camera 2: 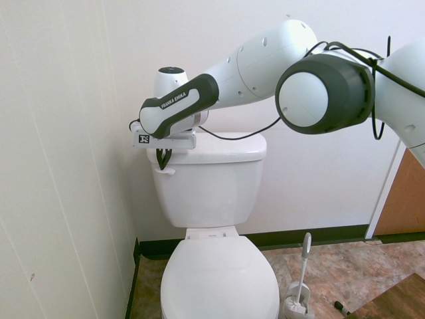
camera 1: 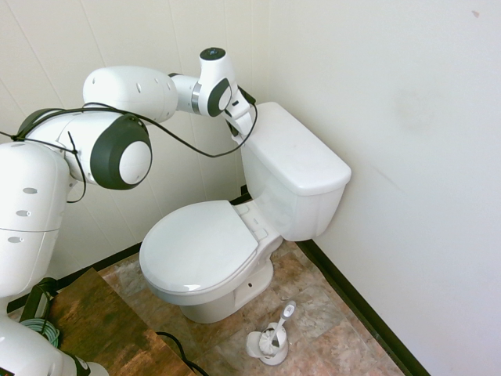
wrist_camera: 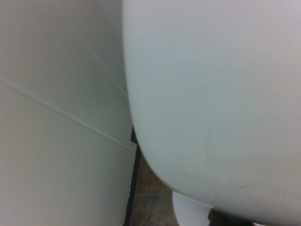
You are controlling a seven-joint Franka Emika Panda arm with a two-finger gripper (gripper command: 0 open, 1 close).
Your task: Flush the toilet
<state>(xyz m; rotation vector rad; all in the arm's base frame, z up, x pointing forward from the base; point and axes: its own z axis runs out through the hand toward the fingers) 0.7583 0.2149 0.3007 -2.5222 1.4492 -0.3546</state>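
1. Toilet (camera 1: pixel 199 247) stood on the patterned floor (camera 1: pixel 317 313), its seat lid (camera 2: pixel 219 279) lowered and its tank (camera 2: pixel 209 193) set near the corner of the room. The small white flush lever (camera 2: pixel 168 171) was seen high on the tank's front, just below the tank lid (camera 2: pixel 232 149), at the end nearest the panelled wall (camera 2: pixel 60 159).

2. The fingers (camera 2: pixel 162 167) were pointed downward in front of the tank, brought together at the tips, with nothing gripped between them. They were placed at the lever, though whether it was touched could not be told.

3. The step in hand was judged to be the press on the lever; no clear sign of a completed flush was shown.

4. The porcelain was judged heavy, hard, slippery and brittle, so no part of the body needed to be grasped or shifted. The lever was expected to be light, with some springy resistance, and to be worked by a push from above rather than a pinch.

5. Contact was best made on the lever's free part, away from its pivot, with a short, gentle downward stroke. If the tips were set too far off, the glossy surface could be skidded along, the tank lid knocked, or the lever overstrained.
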